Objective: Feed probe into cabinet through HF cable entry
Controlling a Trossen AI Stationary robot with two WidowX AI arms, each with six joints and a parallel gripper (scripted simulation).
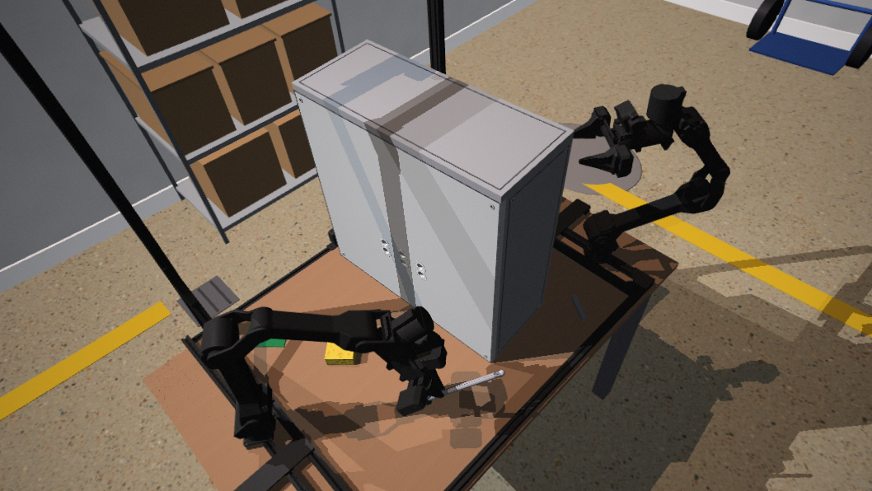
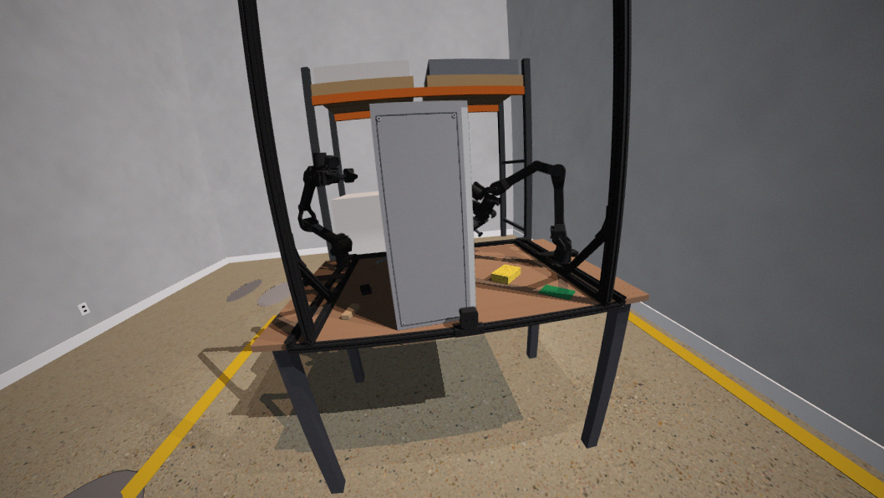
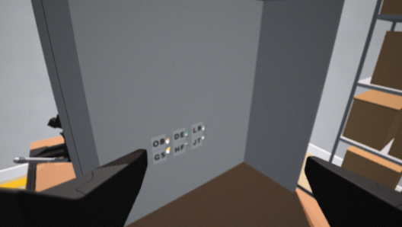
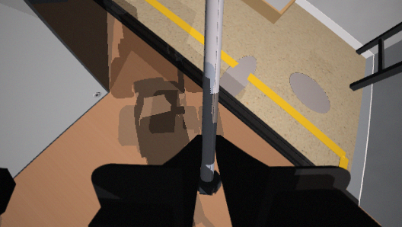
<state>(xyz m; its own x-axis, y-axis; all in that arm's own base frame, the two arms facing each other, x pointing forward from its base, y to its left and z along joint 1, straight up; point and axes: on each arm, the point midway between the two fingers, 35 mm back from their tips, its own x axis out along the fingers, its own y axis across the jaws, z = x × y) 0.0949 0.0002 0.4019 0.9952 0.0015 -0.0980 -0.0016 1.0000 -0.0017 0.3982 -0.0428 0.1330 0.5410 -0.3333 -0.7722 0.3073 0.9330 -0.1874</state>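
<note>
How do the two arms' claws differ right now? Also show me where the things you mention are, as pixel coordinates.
The right gripper (image 1: 434, 395) (image 4: 208, 139) is closed on the silvery probe (image 1: 479, 381) (image 4: 210, 87); the left gripper (image 1: 579, 146) (image 3: 226, 160) is wide open and holds nothing. The right one points down over the table; the left one faces the cabinet (image 1: 427, 201) (image 2: 424, 216) (image 3: 171, 76). Both are black.

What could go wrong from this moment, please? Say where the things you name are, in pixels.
The black right claw (image 1: 434, 395) (image 4: 208, 139) grips the thin silvery probe (image 1: 479, 381) (image 4: 212, 76) near one end, so the long free part might swing or tilt. It also points past the grey metal cabinet's (image 1: 439, 244) (image 2: 424, 216) (image 3: 171, 68) (image 4: 42, 91) near corner, so it may knock there while turning towards the entries.
</note>
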